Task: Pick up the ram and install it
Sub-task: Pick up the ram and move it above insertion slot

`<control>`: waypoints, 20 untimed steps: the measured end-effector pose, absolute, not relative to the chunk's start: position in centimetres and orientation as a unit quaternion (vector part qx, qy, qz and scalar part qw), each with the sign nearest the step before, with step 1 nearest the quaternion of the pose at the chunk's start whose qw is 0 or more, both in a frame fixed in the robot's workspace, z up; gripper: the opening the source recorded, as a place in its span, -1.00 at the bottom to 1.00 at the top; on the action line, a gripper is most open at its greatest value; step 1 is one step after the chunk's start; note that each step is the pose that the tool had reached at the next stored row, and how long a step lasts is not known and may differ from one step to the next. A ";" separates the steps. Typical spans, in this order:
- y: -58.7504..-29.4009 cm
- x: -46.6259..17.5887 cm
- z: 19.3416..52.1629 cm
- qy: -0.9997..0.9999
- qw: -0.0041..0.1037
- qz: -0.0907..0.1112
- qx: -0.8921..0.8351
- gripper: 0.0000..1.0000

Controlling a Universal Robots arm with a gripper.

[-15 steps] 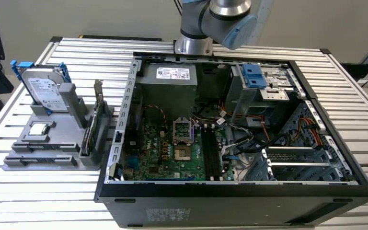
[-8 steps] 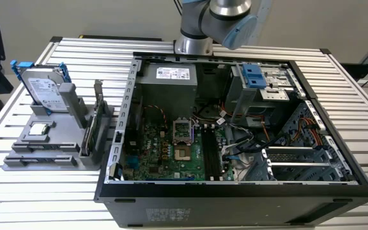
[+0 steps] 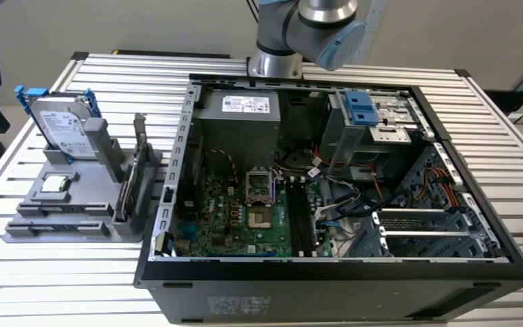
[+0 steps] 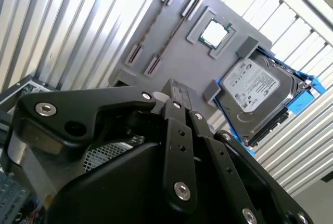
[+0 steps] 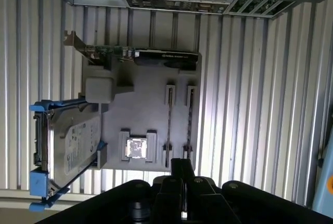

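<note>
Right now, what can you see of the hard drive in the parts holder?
The hard drive is a silver metal box with a white label, clipped in a blue plastic frame. It stands on edge, tilted, in the grey holder on the exterior view's left of the open computer case. Beyond its frame, only the holder touches it.

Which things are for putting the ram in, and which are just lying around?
For the job: ram sticks, motherboard slots, gripper.
Just lying about: hard drive, silver chip, upright card, power supply.
</note>
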State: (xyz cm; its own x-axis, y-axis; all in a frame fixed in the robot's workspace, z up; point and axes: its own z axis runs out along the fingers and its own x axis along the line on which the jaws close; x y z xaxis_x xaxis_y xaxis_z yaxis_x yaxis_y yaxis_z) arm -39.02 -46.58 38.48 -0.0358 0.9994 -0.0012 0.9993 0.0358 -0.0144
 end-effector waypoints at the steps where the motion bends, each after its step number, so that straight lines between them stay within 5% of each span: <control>1: -46.6 -39.0 38.5 -0.720 0.005 0.006 -0.694 -1.00; 20: -46.6 -39.0 38.5 -0.720 0.002 0.003 -0.694 -1.00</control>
